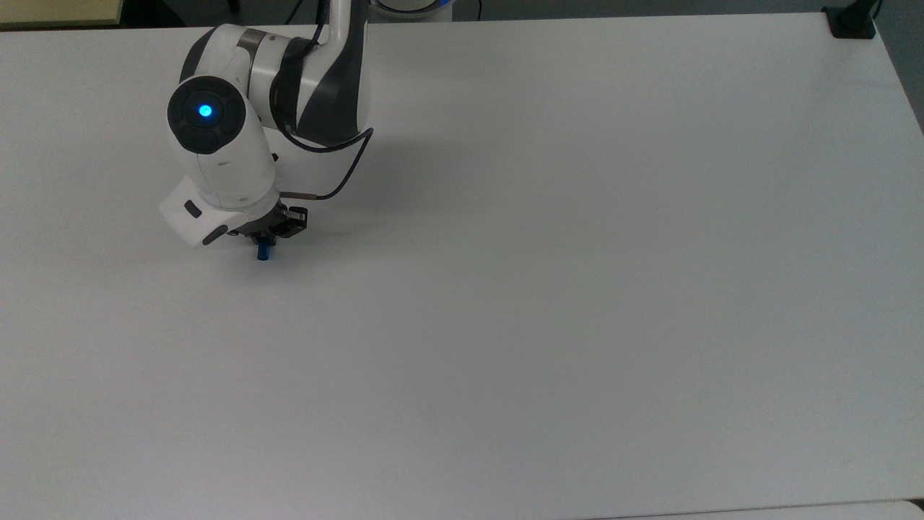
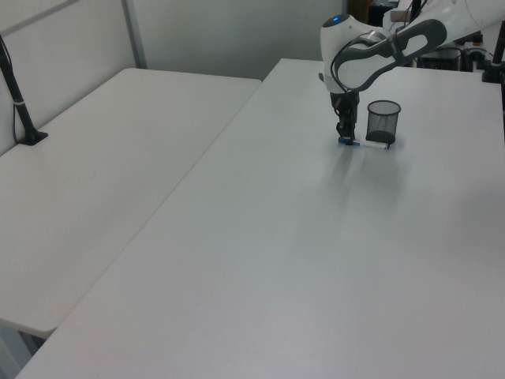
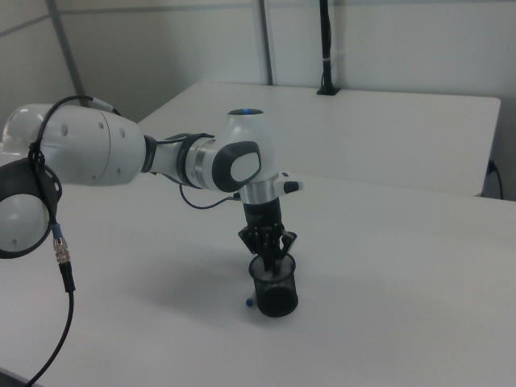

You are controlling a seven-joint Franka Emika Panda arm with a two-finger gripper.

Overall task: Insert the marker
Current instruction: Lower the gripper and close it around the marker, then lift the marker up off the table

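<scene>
Upper left of the top view: end effector (image 1: 266, 237) lowered onto the marker (image 1: 263, 252), lying flat on the worktop (image 1: 577, 289); the fingers are closing on it. Mesh cup (image 2: 383, 122) just beside. Barrel best gripped mid-length, lifted level, tipped upright over the cup.

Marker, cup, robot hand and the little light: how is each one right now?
marker: lying flat on the table beside the cup, not in it yet.
mesh cup: standing upright, open end up.
gripper: lowered to the table at the marker's blue cap end, pointing straight down.
arm light: on, glowing blue.
</scene>
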